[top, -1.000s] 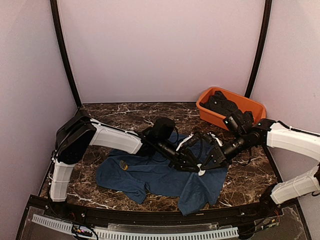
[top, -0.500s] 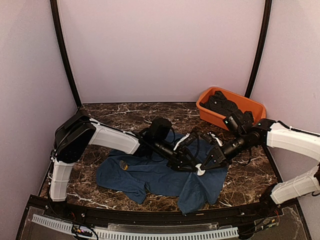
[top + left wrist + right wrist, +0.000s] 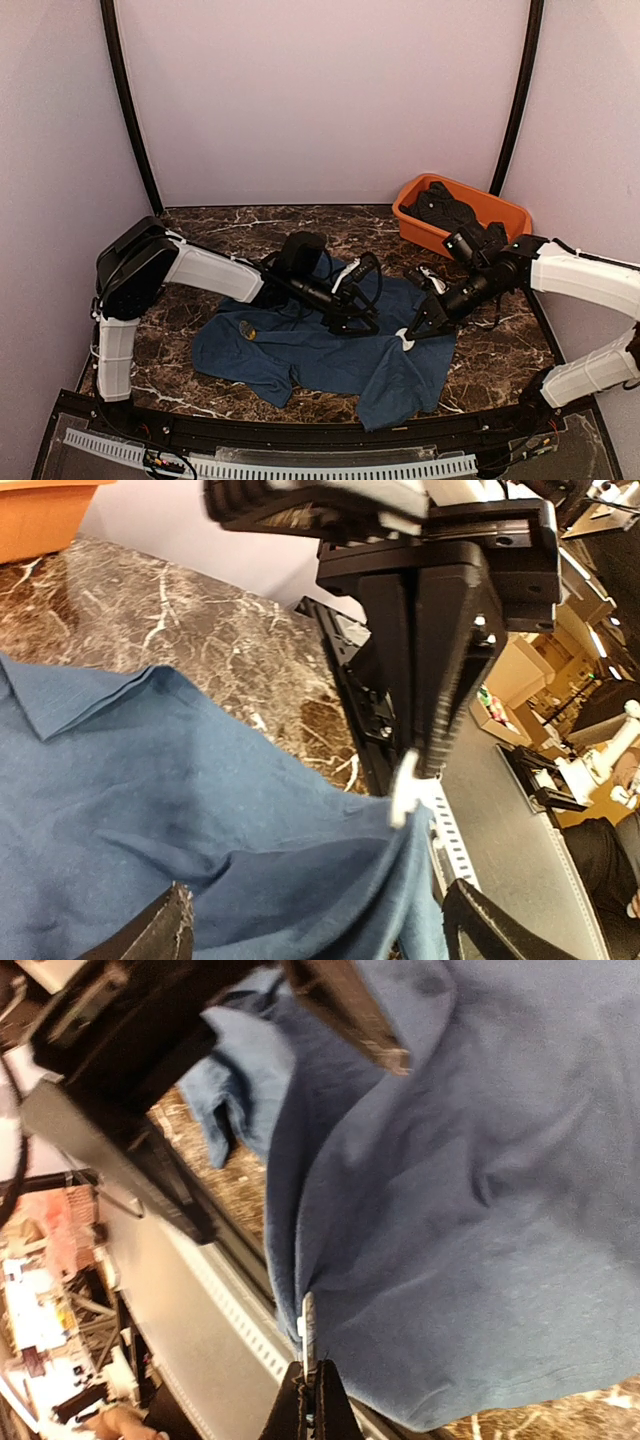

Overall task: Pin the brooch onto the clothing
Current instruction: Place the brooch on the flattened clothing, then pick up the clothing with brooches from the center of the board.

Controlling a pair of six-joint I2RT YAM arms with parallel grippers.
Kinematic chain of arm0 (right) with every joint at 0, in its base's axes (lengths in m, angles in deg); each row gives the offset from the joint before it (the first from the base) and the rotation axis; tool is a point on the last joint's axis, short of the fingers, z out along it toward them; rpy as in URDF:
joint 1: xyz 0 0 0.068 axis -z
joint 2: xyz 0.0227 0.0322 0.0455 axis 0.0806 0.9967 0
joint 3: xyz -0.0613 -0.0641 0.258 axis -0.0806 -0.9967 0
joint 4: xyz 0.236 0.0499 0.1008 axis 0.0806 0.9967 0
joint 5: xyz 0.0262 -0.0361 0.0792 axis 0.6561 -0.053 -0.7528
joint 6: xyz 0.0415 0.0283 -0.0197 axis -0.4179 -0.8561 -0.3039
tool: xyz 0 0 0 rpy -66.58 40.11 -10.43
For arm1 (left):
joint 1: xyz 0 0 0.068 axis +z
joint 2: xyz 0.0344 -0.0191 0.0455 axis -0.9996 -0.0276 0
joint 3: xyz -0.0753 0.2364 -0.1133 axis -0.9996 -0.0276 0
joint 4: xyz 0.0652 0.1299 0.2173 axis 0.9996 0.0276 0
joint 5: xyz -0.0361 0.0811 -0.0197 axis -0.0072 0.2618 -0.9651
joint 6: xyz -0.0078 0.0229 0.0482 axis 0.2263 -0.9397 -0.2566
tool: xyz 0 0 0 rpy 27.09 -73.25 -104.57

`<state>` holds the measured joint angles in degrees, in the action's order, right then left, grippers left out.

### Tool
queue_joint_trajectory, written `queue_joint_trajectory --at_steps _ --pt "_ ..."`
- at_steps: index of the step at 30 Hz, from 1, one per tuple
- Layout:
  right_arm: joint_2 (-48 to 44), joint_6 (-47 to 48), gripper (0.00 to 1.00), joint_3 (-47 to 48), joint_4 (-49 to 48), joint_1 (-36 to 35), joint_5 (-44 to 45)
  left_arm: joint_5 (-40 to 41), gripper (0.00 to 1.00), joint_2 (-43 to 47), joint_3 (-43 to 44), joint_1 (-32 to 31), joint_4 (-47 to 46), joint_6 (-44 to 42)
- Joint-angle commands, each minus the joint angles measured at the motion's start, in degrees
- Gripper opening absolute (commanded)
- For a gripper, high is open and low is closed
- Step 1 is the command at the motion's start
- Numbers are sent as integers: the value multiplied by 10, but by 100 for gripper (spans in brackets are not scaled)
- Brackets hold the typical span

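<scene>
Left hand (image 3: 368, 298) had backed off leftward, fingers spread, above the clothing (image 3: 300, 350); right hand (image 3: 408, 333) pinched the white brooch (image 3: 404, 788) against its raised fold.

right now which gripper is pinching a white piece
The right gripper, shut on the white piece by the blue shirt's edge; the left gripper is open.

Robotics lab test cell: left arm (image 3: 215, 272) and right arm (image 3: 585, 275), white-shelled, are bolted at the near edge of a dark marble-pattern table (image 3: 250, 225). Pale lilac fabric walls (image 3: 320, 100) on curved black poles (image 3: 125, 110) close the far, left and right edges; a slotted white cable duct (image 3: 270, 462) runs along the near edge. Left wrist view shows benches with boxes and equipment (image 3: 530, 680) beyond the near edge.
</scene>
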<state>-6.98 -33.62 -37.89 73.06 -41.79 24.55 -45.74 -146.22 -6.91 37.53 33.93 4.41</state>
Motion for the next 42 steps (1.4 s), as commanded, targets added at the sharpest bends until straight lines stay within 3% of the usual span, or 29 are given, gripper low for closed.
queue_joint_trajectory --at_steps 1,9,15,20,22,26,30,31,35,39,42 --pt "18 13 0 34 41 -18 130 49 87 46 -19 2 34 -25" --pt "67 -4 0 95 97 -80 334 169 95 82 -45 25 76 -22" --pt "149 -31 0 148 157 -151 497 346 99 134 -90 65 95 7" --pt "233 -59 0 214 214 -235 600 457 99 157 -85 115 170 22" --pt "261 -58 2 239 226 -261 608 494 99 159 -71 128 199 10" --pt "277 -45 19 268 213 -270 577 547 99 150 -35 140 259 -10" --pt "259 -33 57 286 188 -266 531 575 99 139 -25 147 285 -11" --pt "253 -28 61 288 181 -263 515 584 99 133 -23 148 288 -12" --pt "217 -21 67 288 161 -224 467 595 99 110 -12 152 303 -21" --pt "185 -36 67 264 148 -113 411 595 99 95 -2 177 315 -20" --pt "190 -42 67 252 149 -48 442 576 99 88 6 208 326 -17"
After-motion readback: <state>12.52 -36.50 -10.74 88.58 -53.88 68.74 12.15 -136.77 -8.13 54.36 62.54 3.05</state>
